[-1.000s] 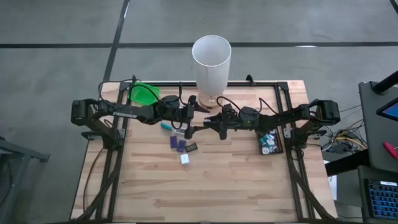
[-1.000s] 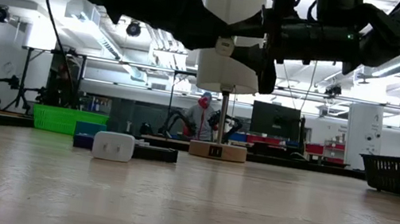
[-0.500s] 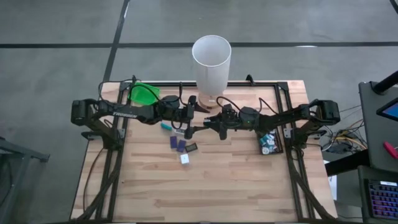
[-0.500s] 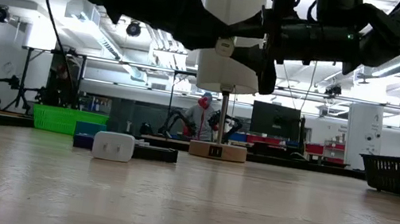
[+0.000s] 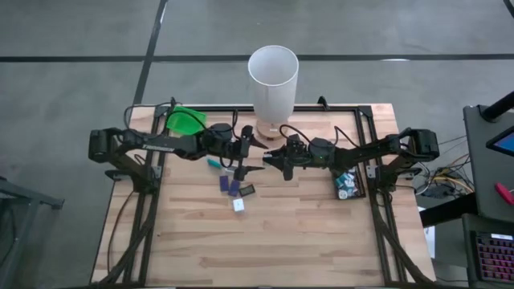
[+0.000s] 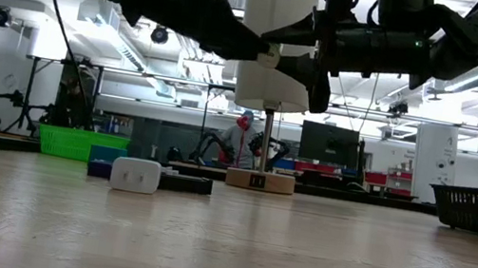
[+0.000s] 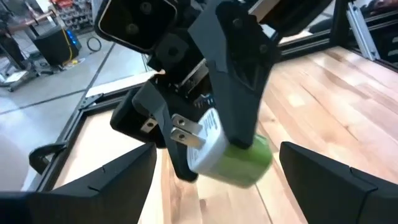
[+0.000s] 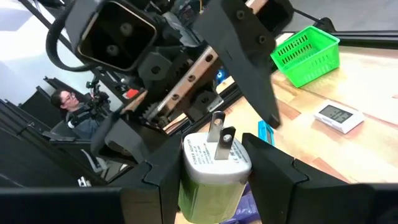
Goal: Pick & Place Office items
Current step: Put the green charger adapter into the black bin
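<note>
My right gripper (image 5: 269,160) is shut on a white and green plug adapter (image 8: 214,168), held above the table's middle. My left gripper (image 5: 243,164) is open right in front of it; in the left wrist view its fingers stand wide on either side of the adapter (image 7: 230,152) without touching it. Below them, small office items lie flat on the table: a teal bit (image 5: 214,162), dark blue rectangles (image 5: 225,183), a dark piece (image 5: 249,190) and a white block (image 5: 239,205). My right gripper pinches the adapter's body by two opposite sides (image 8: 189,186) between its two fingers. The fingers come level from the table's right. The adapter is lifted clear of the table, and its two metal prongs (image 8: 219,134) stick out past the fingertips toward my left gripper.
A tall white cylinder (image 5: 273,76) on a round wooden base stands at the far middle. A green tray (image 5: 186,122) is at the far left. A black tray (image 5: 347,185) holding several small pieces is at the right. People show in the room behind (image 6: 240,139).
My left gripper has moved a little toward the table's left, back from the adapter in my right gripper.
</note>
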Robot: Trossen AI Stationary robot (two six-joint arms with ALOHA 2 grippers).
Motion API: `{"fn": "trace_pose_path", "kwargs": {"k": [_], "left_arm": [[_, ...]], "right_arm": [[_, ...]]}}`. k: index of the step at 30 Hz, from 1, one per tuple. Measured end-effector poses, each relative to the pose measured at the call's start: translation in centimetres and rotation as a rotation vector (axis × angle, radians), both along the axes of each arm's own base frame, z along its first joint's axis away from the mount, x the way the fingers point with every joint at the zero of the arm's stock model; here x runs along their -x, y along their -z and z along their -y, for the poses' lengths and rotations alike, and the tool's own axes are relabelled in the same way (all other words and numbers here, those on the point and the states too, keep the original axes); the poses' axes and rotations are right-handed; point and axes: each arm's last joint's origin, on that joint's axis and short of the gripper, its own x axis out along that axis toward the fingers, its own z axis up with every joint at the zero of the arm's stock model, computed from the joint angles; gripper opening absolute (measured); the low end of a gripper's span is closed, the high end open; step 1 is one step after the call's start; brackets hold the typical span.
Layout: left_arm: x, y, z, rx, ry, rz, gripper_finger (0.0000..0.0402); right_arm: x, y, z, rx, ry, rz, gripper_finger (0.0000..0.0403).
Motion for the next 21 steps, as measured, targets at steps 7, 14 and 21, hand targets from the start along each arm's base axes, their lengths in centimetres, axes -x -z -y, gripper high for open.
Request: {"fn": "trace_pose_path", "kwargs": {"k": [7, 14, 21], "left_arm": [[2.4, -1.9, 0.4, -0.001, -0.048, -0.085, 0.0346], [5.4, -4.1, 0.9, 0.013, -0.064, -0.144, 0.0346], [7.2, -6.1, 1.3, 0.004, -0.066, -0.082, 0.0346]], "right_arm": [[0.0, 0.1, 0.0, 0.0, 0.001, -0.003, 0.0146], [0.0, 0.1, 0.0, 0.0, 0.003, -0.003, 0.0146], [0.1, 0.2, 0.0, -0.004, 0.002, -0.012, 0.0146]]}}
